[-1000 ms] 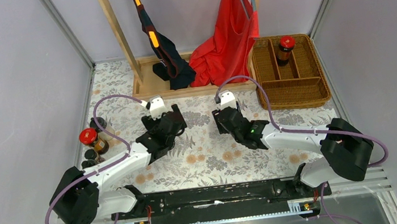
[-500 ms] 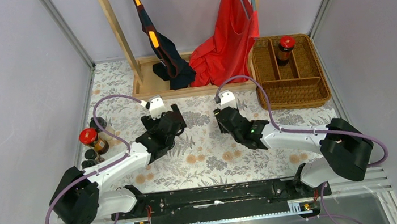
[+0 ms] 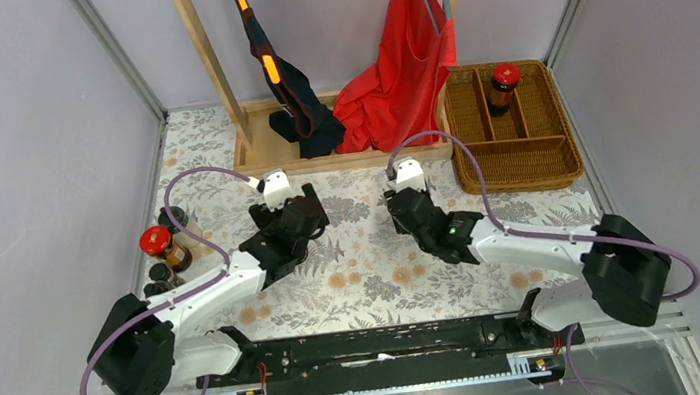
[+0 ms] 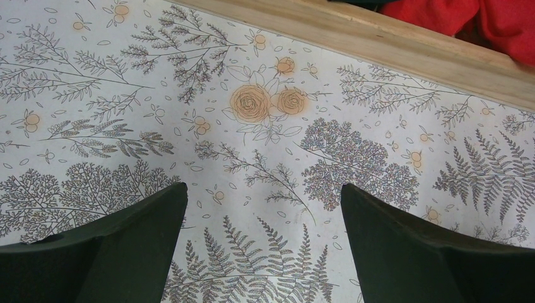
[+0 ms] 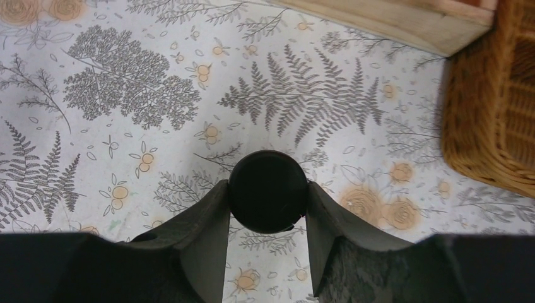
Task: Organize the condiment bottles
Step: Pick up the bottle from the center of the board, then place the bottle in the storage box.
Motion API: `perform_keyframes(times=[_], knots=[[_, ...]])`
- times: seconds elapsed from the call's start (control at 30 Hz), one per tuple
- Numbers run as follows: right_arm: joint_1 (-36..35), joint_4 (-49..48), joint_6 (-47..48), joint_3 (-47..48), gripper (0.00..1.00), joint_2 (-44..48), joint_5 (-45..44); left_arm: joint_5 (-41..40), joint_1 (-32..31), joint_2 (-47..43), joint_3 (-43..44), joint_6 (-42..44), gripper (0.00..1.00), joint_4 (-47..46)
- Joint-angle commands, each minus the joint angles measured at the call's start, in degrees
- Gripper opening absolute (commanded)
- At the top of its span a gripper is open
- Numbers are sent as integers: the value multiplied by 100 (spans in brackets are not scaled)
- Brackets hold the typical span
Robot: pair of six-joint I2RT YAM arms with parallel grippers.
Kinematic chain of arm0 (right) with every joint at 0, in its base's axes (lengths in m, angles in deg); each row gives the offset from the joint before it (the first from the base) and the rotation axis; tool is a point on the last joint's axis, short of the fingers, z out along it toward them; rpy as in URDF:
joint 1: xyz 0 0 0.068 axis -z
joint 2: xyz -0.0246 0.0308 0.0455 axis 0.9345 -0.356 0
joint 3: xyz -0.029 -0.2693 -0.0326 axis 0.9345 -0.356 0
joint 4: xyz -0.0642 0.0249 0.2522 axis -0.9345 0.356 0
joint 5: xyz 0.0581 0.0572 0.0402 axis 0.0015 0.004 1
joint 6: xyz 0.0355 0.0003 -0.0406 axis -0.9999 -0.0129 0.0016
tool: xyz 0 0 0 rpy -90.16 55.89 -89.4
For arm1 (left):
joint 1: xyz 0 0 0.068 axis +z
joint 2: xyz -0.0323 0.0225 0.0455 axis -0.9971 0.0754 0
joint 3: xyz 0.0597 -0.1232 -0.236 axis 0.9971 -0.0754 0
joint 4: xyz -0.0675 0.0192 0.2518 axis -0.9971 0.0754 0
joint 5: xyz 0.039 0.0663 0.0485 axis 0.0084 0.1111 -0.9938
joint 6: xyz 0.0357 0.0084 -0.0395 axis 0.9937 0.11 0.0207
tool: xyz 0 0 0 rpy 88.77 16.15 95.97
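My right gripper [image 5: 268, 189] is shut on a black-capped bottle [image 5: 268, 191], seen cap-on from above and held over the floral cloth left of the wicker basket [image 5: 498, 95]. In the top view my right gripper [image 3: 408, 208] hides this bottle. My left gripper [image 4: 263, 189] is open and empty over the cloth; in the top view it [image 3: 296, 216] is at centre left. A red-lidded jar [image 3: 156, 243] and black-capped bottles [image 3: 172, 217] [image 3: 158, 274] cluster at the left edge. Another red-lidded jar [image 3: 505, 78] stands in the basket's far middle compartment.
The wicker basket [image 3: 561, 146] with dividers sits at the back right. A wooden rack base [image 3: 266, 157] with a hanging red cloth [image 3: 401, 70] and a dark garment [image 3: 300, 113] runs along the back. Grey walls close both sides.
My right arm has moved slightly to the right, toward the basket, with the bottle in its grip. The left arm has not moved.
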Motion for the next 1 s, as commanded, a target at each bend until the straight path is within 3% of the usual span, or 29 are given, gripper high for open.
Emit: perform_keyframes(times=[0.0,0.1,0.37,0.63,0.97], knots=[[-16,424,-47,389,0,671,-682,-2,34,-7,-44,3,91,-287],[185,713,0,529,0,995,-773,44,35,-25,-63,-1,91,-289],[1774,1144,117,928,0,1325,-381,125,34,-103,-86,-41,91,-258],[3095,1088,183,1596,0,726,211,137,35,-224,-137,-32,91,-260],[3699,921,271,3043,0,-655,373,209,33,-267,-169,-17,92,-324]])
